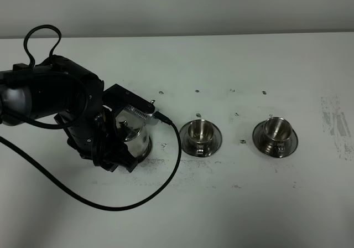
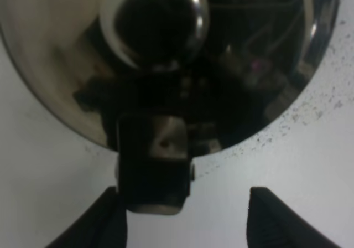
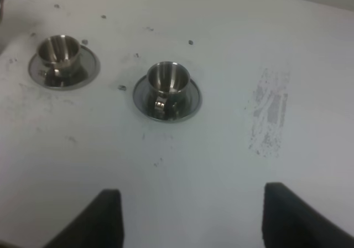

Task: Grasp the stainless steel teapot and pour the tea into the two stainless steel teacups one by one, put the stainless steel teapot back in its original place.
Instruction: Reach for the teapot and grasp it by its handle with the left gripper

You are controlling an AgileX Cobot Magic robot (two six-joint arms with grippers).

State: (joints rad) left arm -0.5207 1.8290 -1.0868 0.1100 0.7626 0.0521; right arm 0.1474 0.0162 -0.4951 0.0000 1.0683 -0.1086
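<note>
The stainless steel teapot stands on the table at the left, largely covered by my left arm. In the left wrist view its domed lid and knob fill the frame. Its loop handle sits between the fingers of my left gripper, close against one finger and clear of the other. That gripper is open. The two stainless steel teacups stand on saucers to the right and also appear in the right wrist view. My right gripper is open and empty. I cannot make out the original place under the pot.
A black cable loops from the left arm over the table in front of the teapot. Small dark specks dot the white table, and a scuffed grey patch lies right of the cups.
</note>
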